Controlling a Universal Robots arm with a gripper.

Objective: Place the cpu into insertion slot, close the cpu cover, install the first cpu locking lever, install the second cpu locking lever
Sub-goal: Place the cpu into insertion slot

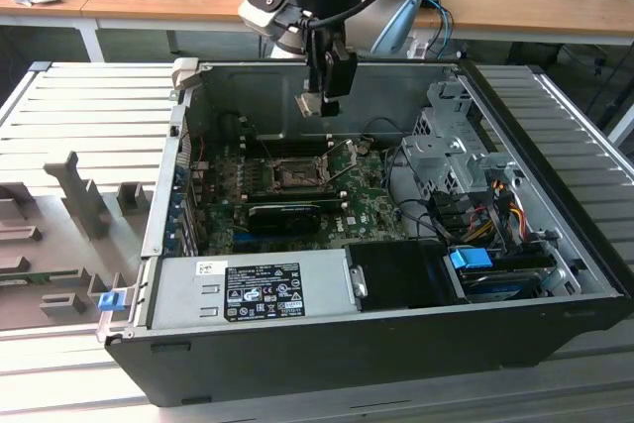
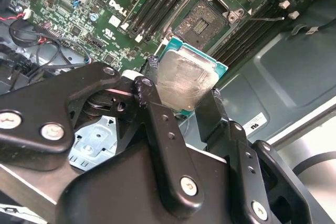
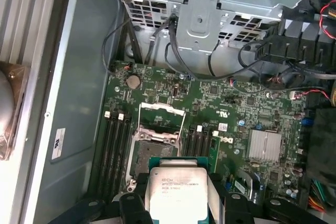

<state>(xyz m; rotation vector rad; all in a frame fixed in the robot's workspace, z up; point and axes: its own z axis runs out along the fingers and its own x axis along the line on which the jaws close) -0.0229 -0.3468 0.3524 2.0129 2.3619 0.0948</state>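
My gripper (image 1: pixel 322 94) hangs over the open computer case, shut on the cpu (image 1: pixel 310 104), a small square chip with a pale metal top. In both wrist views the cpu (image 2: pixel 184 80) (image 3: pixel 176 184) sits clamped between the black fingers (image 2: pixel 152 98), its green edge showing. Below it on the green board lies the insertion slot (image 1: pixel 294 173) (image 2: pixel 202 19) (image 3: pixel 149 153), dark, bare and uncovered. The cpu cover (image 3: pixel 160 118) stands flipped up at the slot's right edge in the exterior view. A thin locking lever (image 1: pixel 342 158) sticks up beside the slot. The cpu is above the slot, not touching it.
A black card (image 1: pixel 287 213) lies just in front of the slot. Memory slots (image 3: pixel 113 140) flank it. A grey power supply (image 1: pixel 248 289) fills the case's front, and a metal drive cage (image 1: pixel 446 146) with cables stands at the exterior view's right. A finned heat sink (image 3: pixel 265 145) is on the board.
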